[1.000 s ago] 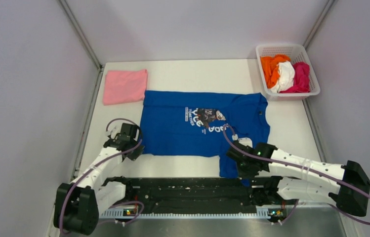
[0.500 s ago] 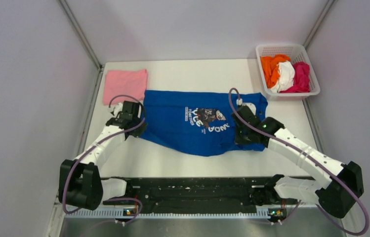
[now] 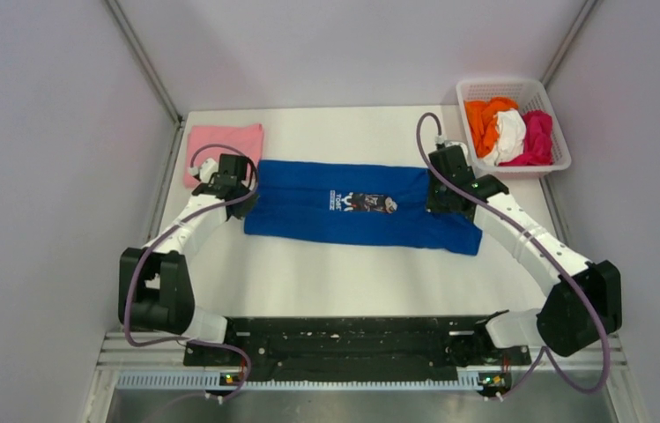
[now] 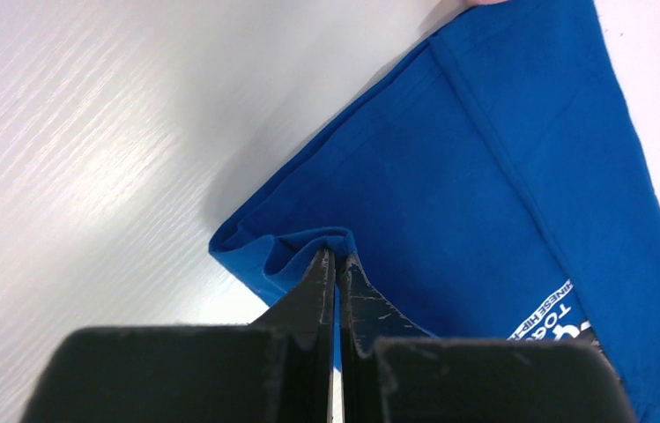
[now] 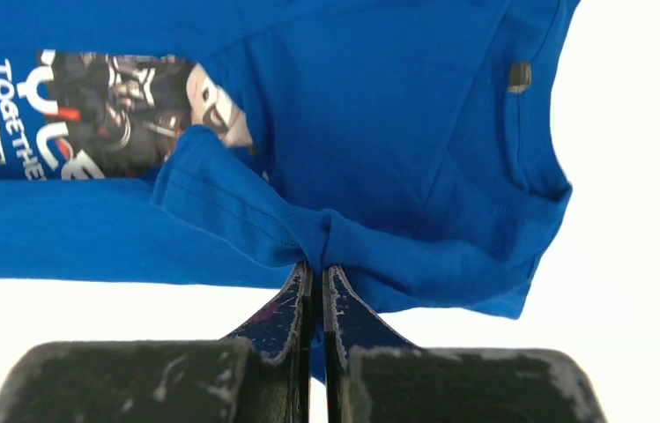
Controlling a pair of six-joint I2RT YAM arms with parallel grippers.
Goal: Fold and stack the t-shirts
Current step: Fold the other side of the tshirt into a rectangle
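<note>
The royal-blue t-shirt (image 3: 357,207) is lying across the middle of the table (image 3: 344,282), doubled into a long band, its print partly showing. The left gripper (image 4: 337,261) is pinching a pucker at the shirt's left end, and the right gripper (image 5: 315,270) is clamping a bunched fold near the collar. A folded pink tee (image 3: 223,144) is sitting at the far left. Orange (image 3: 483,119), white (image 3: 509,134) and magenta (image 3: 537,137) tees are heaped in the basket (image 3: 476,88).

Your white table (image 3: 352,273) carries three things. The blue t-shirt (image 3: 308,220) lies across its middle as a long folded band. Just beside that shirt's far left corner rests the folded pink t-shirt (image 3: 229,141). Near its far right end stands the white lattice basket (image 3: 500,82).
</note>
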